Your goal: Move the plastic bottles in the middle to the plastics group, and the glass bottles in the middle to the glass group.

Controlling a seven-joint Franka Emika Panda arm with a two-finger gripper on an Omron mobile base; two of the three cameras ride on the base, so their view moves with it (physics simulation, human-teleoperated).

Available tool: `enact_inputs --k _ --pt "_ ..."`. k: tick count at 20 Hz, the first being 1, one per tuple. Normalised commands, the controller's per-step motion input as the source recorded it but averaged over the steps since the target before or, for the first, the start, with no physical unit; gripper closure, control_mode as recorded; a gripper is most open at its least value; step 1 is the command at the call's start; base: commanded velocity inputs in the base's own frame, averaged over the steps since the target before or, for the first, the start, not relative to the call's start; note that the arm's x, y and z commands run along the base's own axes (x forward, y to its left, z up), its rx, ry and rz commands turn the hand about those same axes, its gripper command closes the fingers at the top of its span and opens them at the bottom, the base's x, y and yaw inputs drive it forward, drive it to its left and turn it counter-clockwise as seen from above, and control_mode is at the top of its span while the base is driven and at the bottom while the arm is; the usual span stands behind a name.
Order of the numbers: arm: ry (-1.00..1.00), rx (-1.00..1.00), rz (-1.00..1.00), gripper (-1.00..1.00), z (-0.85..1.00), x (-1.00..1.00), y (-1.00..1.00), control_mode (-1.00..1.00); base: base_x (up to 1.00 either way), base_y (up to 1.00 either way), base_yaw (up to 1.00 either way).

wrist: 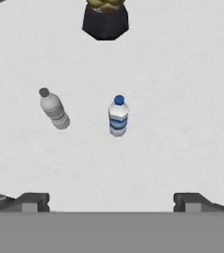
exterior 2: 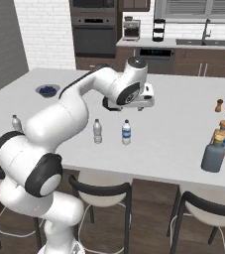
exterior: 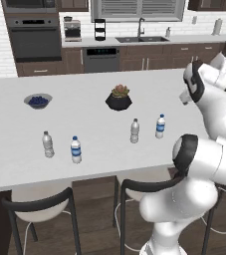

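Two bottles in the middle: a plain water bottle [wrist: 54, 109] and a blue-labelled water bottle [wrist: 118, 116] stand upright on the surface [wrist: 182, 99], near each other but not touching; both are slim with their long axis vertical.
Gripper: the gripper [wrist: 111, 201] hangs above the surface with its jaws spread wide and nothing between them; its two finger tips stand far apart at the bottom of the hand view.
Key relation: the blue-labelled bottle lies almost straight ahead of the gap between the finger tips, practically on its centre line; the plain one sits well off to the left of that line.
Nearer target: judged from the hand view, the blue-labelled bottle is the easier first pick, since the gripper needs mostly to descend and advance, with little sideways shift.
Approach: with the bottle upright, the jaws should close across its body from the sides, low enough not to catch only the cap.
Plastics group: two more water bottles [exterior: 48, 144] stand toward the left part of the surface in the left base view, well apart from the middle pair.
Glass side: a dark grey-blue bottle [exterior 2: 213, 155] stands just in front of a pale bottle with a tan cap [exterior 2: 223, 128] at the right end in the right base view.
Obstacle: a potted plant [wrist: 105, 19] stands beyond the middle pair, away from the gripper's path.
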Motion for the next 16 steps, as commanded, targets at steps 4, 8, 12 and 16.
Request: enact_inputs --k 4,8,12,16 --pt "0.29 0.02 -0.06 -1.00 -0.30 0.14 0.76 -1.00 0.00 0.00 0.00" --pt "0.10 0.00 -0.06 -1.00 -0.63 0.06 0.72 -1.00 0.00 0.00 0.00" --pt "-0.03 0.00 -0.06 -1.00 -0.59 0.00 0.72 -1.00 0.00 0.00 0.00" --pt "-0.20 -0.01 -0.01 -1.00 -0.16 -0.09 0.94 -1.00 0.00 0.00 0.00"
